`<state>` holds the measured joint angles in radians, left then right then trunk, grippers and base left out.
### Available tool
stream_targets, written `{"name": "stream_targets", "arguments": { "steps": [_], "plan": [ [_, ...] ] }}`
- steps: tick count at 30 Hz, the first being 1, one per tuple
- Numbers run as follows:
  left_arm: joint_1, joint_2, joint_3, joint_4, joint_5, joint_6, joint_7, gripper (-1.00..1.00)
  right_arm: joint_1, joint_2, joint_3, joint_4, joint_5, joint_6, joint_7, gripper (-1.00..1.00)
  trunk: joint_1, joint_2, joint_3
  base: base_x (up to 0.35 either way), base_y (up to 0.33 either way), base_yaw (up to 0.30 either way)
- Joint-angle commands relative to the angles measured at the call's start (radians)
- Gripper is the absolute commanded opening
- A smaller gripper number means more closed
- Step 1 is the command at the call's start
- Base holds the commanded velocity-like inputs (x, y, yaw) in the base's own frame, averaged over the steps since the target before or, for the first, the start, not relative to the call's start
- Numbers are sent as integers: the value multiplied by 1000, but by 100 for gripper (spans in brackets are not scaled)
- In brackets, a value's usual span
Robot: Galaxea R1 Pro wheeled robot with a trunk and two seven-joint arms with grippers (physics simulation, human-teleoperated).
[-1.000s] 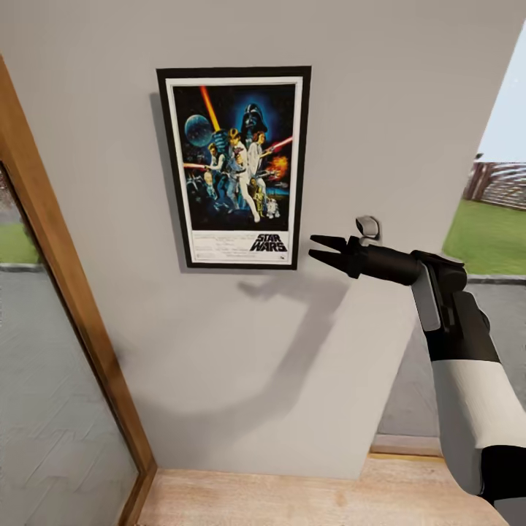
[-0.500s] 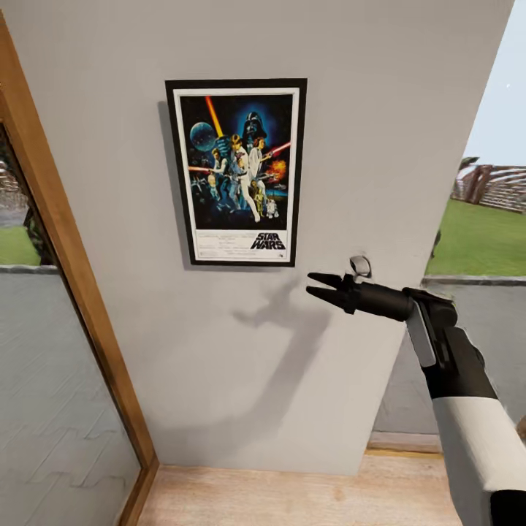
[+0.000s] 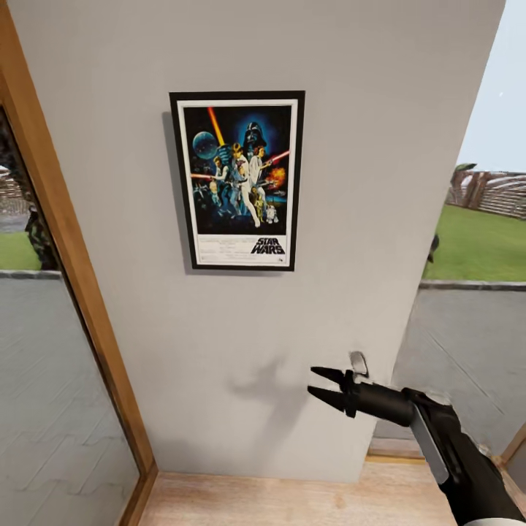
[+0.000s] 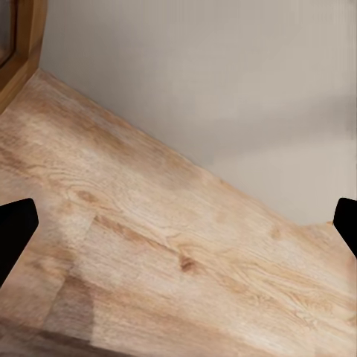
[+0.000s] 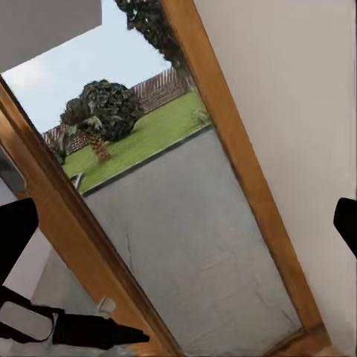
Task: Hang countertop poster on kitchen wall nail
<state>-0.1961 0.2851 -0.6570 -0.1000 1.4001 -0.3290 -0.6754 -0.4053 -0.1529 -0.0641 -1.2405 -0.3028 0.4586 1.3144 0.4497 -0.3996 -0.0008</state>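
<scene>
Your Star Wars poster point(image 3: 238, 180) hangs upright on the grey wall point(image 3: 365, 146). Your right hand point(image 3: 321, 386) sits well below it at about 5 o'clock, fingers spread and empty. Your left hand point(image 4: 178, 223) faces the wooden floor point(image 4: 149, 253), its fingers wide apart, grasping nothing.

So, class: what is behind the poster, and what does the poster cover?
The poster hangs flat on the plain grey wall, throwing a narrow shadow along its left edge. The wall behind it is covered, as is whatever it hangs from.
</scene>
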Motion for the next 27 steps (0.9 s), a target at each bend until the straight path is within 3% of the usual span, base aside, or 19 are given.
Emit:
{"name": "stream_targets", "arguments": {
  "steps": [1, 4, 7, 8, 9, 11, 12, 14, 15, 17, 23, 27],
  "plan": [
    [0, 0, -9, 0, 7, -5, -1, 100, 22, -3, 0, 18, -4, -9, 2, 100, 0, -1, 1, 0, 0, 0],
    [0, 0, -9, 0, 7, -5, -1, 100, 84, -15, -1, 138, -4, -82, 2, 100, 0, -1, 6, 0, 0, 0],
    [0, 0, -9, 0, 7, -5, -1, 100, 112, -27, -4, 358, -4, -205, 2, 100, 0, -1, 11, 0, 0, 0],
    [0, 0, -9, 0, 7, -5, 0, 100, 120, -33, -6, 485, -4, -292, 1, 100, 0, -1, 13, 0, 0, 0],
    [0, 0, -11, 0, 7, -5, 0, 100, 127, -43, -6, 689, -3, -434, 0, 100, 0, -1, 15, 0, 0, 0],
    [0, -1, -13, 0, 7, -5, 0, 100, 130, -48, -3, 779, -2, -488, -2, 100, 0, -1, 18, 0, 0, 0],
    [0, -1, -15, 0, 7, -5, 0, 100, 132, -58, -2, 874, -1, -523, -8, 100, 0, -1, 20, 0, 0, 0],
    [0, -1, -16, 0, 7, -5, 0, 100, 133, -65, -2, 922, -1, -533, -19, 100, 0, -1, 23, 0, 0, 0],
    [0, -1, -18, 0, 6, -5, 0, 100, 133, -77, -1, 1016, -1, -574, -85, 100, 0, -1, 25, 0, 0, 0],
    [0, -1, -19, 0, 6, -5, 0, 100, 134, -80, 0, 1089, -1, -639, -172, 100, 0, -1, 28, 0, 0, 0],
    [0, -1, -15, 0, 6, -5, 0, 100, 134, -78, 5, 1160, -2, -711, -313, 100, 0, -1, 34, 0, 0, 0],
    [0, -1, -14, 0, 6, -5, 0, 100, 134, -78, 7, 1167, -2, -716, -325, 100, 0, -1, 34, 0, 0, 0]
  ]
}}
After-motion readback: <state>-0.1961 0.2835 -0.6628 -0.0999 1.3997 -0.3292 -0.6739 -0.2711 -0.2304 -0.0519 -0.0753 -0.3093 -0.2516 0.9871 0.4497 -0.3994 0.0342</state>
